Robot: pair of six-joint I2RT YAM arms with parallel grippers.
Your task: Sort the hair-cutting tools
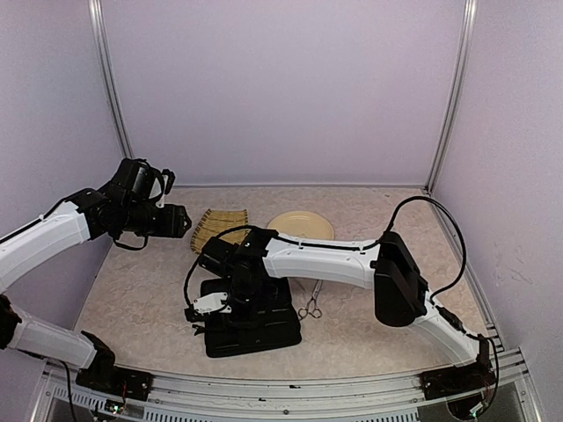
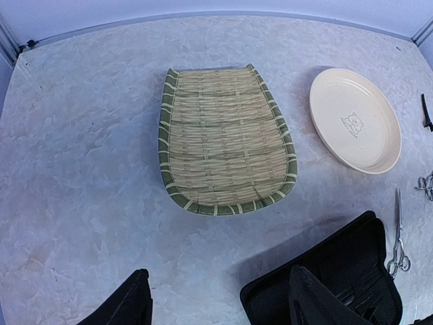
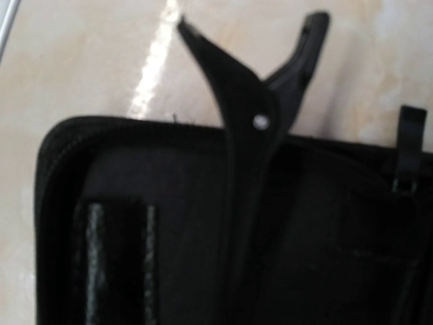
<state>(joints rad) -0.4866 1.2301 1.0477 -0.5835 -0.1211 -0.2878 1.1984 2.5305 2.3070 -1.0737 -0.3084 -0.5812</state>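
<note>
My right gripper (image 1: pixel 230 297) hangs low over the open black zip case (image 1: pixel 255 332). In the right wrist view a thin black clip (image 3: pixel 254 122) runs from the gripper's jaws out past the case's edge (image 3: pixel 61 156), so the gripper is shut on it. My own fingers are lost in the dark there. One pair of silver scissors (image 1: pixel 310 301) lies right of the case and also shows in the left wrist view (image 2: pixel 398 233). The rings of a second pair (image 2: pixel 425 184) and another black clip (image 2: pixel 426 112) show at that view's right edge. My left gripper (image 2: pixel 220 298) is open, empty and raised at the left.
A woven bamboo tray (image 2: pixel 223 139) lies behind the case, and a cream plate (image 2: pixel 355 118) lies to its right; both hold nothing. In the top view the tray (image 1: pixel 218 226) and plate (image 1: pixel 300 225) sit toward the back of the table. Pale walls close in the back and sides.
</note>
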